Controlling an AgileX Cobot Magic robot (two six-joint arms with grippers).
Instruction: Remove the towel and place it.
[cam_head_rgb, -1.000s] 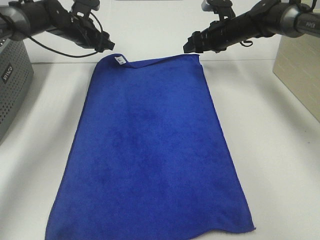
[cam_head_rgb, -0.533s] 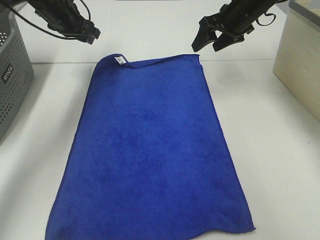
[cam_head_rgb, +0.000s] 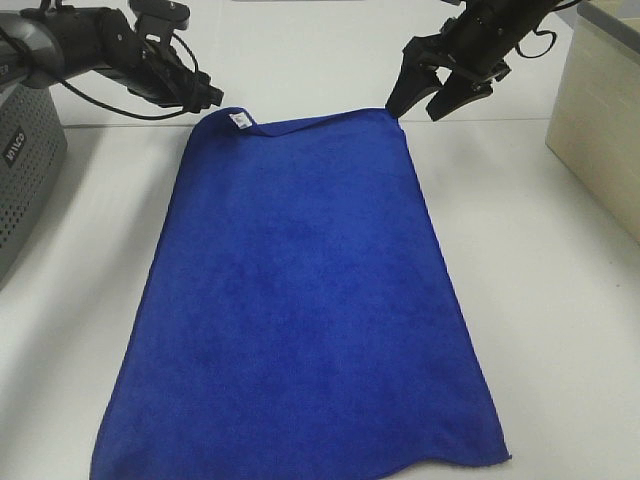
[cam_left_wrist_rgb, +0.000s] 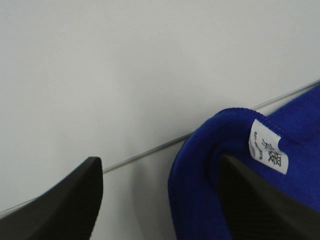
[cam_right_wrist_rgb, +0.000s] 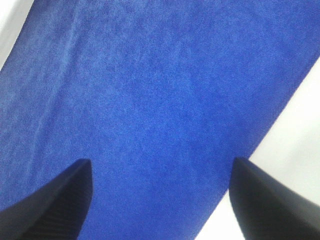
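Left gripper (cam_head_rgb: 205, 97): we see black fingers spread, hovering at the labelled far corner.
Right gripper (cam_head_rgb: 428, 103): fingers spread above the other far corner.
Towel: we find the large royal-blue plush microfibre towel (cam_head_rgb: 300, 300) flat on the plain white tabletop (cam_head_rgb: 560, 300).
Surroundings: perforated grey plastic basket (cam_head_rgb: 25, 170) left, beige box (cam_head_rgb: 600, 120) right.
Change: left gripper has stayed near the corner; towel unmoved.

high cam: looks down whole towel (cam_head_rgb: 300, 300) | wrist cams: close on its far corners
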